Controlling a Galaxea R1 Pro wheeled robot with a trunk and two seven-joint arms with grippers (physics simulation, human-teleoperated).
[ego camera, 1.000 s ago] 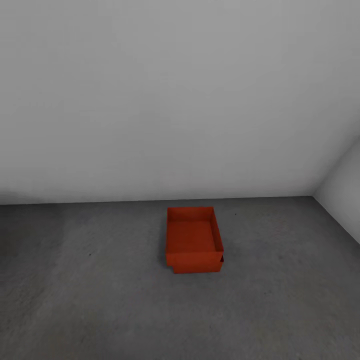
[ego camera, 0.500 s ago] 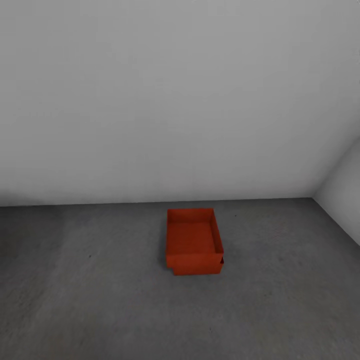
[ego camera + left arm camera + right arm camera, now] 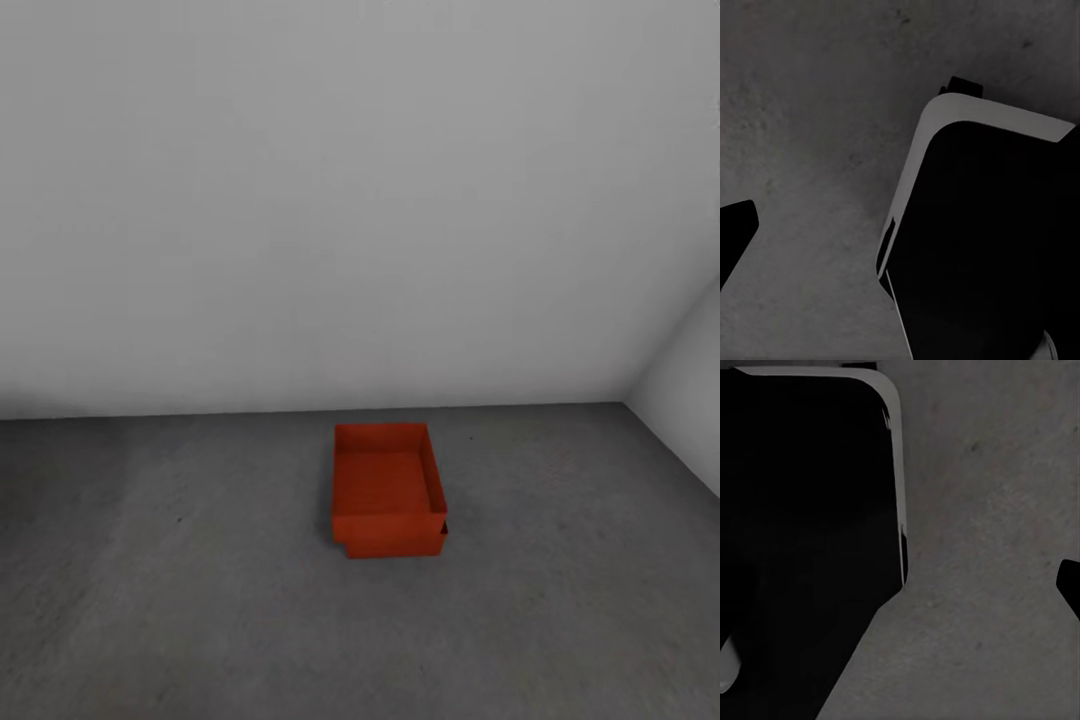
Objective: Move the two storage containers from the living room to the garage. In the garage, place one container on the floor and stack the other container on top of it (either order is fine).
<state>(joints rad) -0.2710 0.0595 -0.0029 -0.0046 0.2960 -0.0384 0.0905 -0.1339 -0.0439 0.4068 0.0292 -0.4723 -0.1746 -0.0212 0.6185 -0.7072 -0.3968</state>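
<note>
The two storage containers stand stacked on the dark grey floor (image 3: 180, 600) of the garage, near the white back wall. The upper orange-red container (image 3: 388, 480) is open-topped and empty. It sits slightly askew on the lower container (image 3: 396, 547), of which just a strip of the front edge shows beneath it. In the left wrist view a dark fingertip (image 3: 735, 232) of my left gripper juts in at the frame's edge over bare floor. A dark fingertip (image 3: 1071, 586) of my right gripper does the same in the right wrist view. Both grippers hold nothing and are far from the stack.
A plain white wall (image 3: 360, 200) runs behind the stack, and a second white wall (image 3: 690, 390) meets it at the right corner. My own black, white-rimmed base (image 3: 975, 225) (image 3: 802, 510) is visible in both wrist views, with rough grey floor beside it.
The whole head picture has slid down a few pixels, so the camera has moved. The stacked containers stay where they were on the floor.
</note>
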